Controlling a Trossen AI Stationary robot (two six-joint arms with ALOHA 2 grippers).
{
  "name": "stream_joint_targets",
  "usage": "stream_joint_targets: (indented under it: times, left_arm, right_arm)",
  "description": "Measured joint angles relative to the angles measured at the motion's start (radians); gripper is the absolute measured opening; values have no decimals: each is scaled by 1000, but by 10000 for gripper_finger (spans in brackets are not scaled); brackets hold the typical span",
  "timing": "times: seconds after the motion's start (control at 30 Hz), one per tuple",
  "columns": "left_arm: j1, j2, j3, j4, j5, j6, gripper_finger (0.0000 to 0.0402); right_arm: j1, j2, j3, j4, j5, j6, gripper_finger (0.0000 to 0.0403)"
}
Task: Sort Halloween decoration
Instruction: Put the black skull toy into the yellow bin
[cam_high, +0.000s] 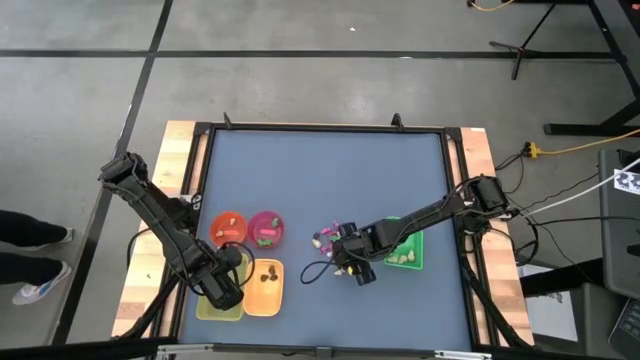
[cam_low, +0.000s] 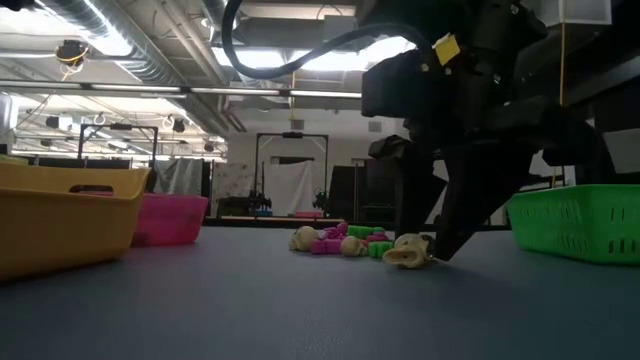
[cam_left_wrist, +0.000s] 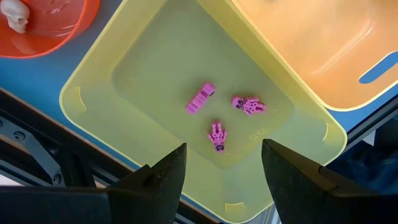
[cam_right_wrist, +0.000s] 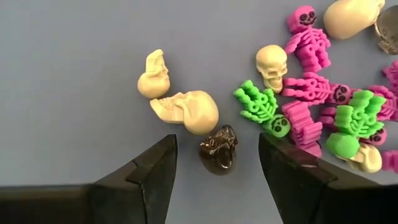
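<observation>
The Halloween decoration trinkets lie in a loose heap (cam_high: 330, 238) on the blue mat: cream skulls (cam_right_wrist: 186, 111), green skeletons (cam_right_wrist: 261, 107) and magenta skeletons (cam_right_wrist: 308, 43). A dark brown skull (cam_right_wrist: 219, 149) lies on the mat at the heap's edge. My right gripper (cam_right_wrist: 217, 171) is open, pointing steeply down, with one finger on either side of the brown skull and not touching it. My left gripper (cam_left_wrist: 221, 180) hangs open above the yellow-green tray (cam_left_wrist: 93, 93) at the near left. Three magenta trinkets (cam_left_wrist: 200, 98) lie in that tray.
An orange tray (cam_high: 265, 290) stands beside the yellow-green one. The orange bowl (cam_high: 228, 228) and the pink bowl (cam_high: 265, 228) stand just behind them. A green tray (cam_high: 405, 250) stands right of the heap. The mat's far half (cam_high: 320, 170) is bare.
</observation>
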Motion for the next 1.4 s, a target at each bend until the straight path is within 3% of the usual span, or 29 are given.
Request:
stream_joint_targets:
  times: [0.43,0.63,1.07,1.4]
  left_arm:
    - [0,0,0,0,0,0,192]
    - [0,0,0,0,0,0,192]
    - [0,0,0,0,0,0,192]
    - [0,0,0,0,1,0,192]
  right_arm:
    - [0,0,0,2,23,-3,114]
    - [0,0,0,2,23,-3,80]
    - [0,0,8,-11,20,-3,75]
    - [0,0,159,-172,23,-3,75]
